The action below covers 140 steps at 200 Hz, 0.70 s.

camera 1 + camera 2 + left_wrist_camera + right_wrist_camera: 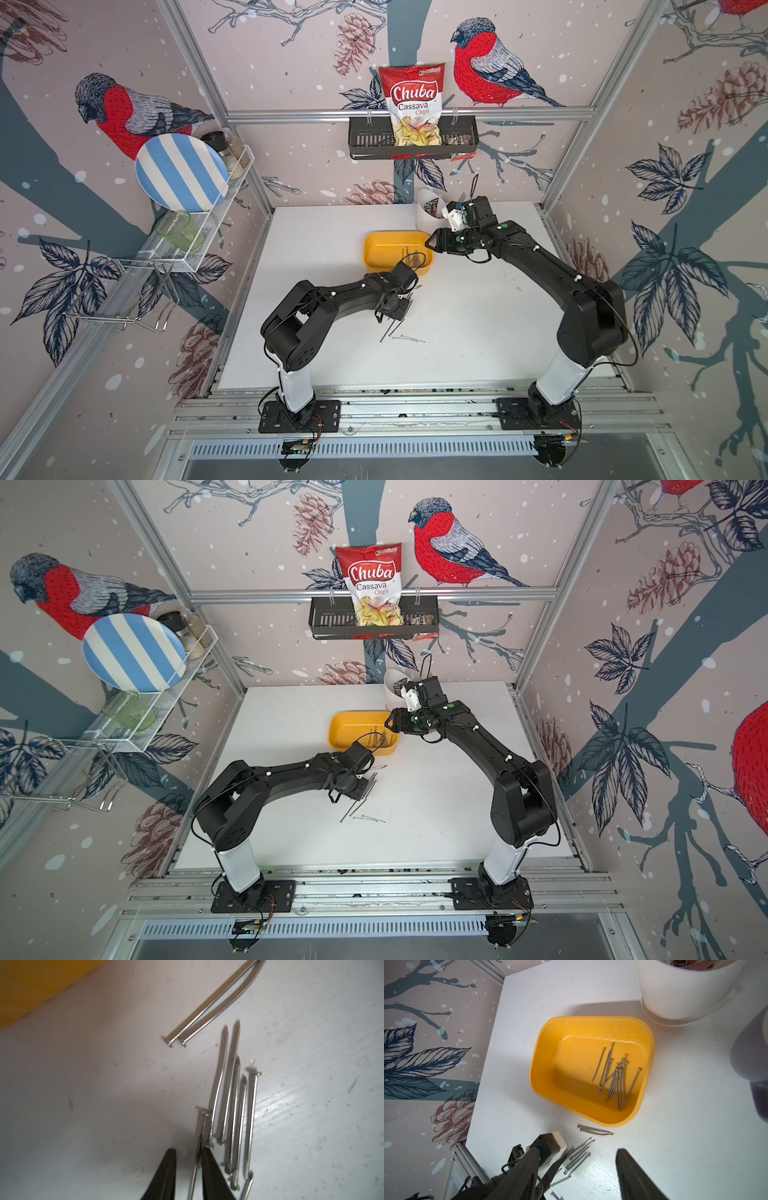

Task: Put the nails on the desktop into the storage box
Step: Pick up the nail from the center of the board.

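The yellow storage box [376, 249] [345, 729] [550, 1064] sits on the white desktop [478, 332] and holds several nails [614, 1080] [411, 255]. Several more nails [232, 1105] [579, 1155] [409, 338] lie on the desktop in front of it. A pair [197, 1018] [593, 1130] rests close to the box. My left gripper [188, 1149] [395, 309] points down at that row, open by a narrow gap, with one nail lying between its fingers against one of them. My right gripper [577, 1149] [432, 241] hangs open at the box's right end, holding nothing.
A white cutlery holder [428, 212] [685, 991] stands just behind the box's right end, close to my right wrist. A black wire basket [365, 139] with a chips bag hangs on the back wall. A wire rack with a striped plate [180, 172] is on the left wall.
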Each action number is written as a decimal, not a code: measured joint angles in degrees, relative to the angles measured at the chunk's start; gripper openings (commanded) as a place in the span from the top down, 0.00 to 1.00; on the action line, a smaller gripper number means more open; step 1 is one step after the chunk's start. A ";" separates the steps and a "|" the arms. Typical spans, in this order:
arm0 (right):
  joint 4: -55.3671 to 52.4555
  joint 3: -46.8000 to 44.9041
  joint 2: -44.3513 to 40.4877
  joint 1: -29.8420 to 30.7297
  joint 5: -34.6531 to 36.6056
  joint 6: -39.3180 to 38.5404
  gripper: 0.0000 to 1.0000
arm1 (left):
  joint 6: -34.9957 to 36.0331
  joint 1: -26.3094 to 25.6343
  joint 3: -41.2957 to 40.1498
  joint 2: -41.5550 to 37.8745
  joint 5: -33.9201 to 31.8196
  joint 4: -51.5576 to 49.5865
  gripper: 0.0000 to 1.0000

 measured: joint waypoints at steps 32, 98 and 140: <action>0.00 0.00 0.04 0.00 0.02 0.00 0.37 | 1.44 -1.90 -0.11 0.79 -2.64 1.92 0.86; 0.00 -0.02 0.02 0.00 0.04 0.00 0.37 | 3.17 -3.26 -1.33 1.92 -6.78 7.30 1.00; 0.02 -0.13 0.02 0.00 0.02 0.00 0.37 | 3.17 -3.26 -1.88 1.70 -7.43 8.85 1.00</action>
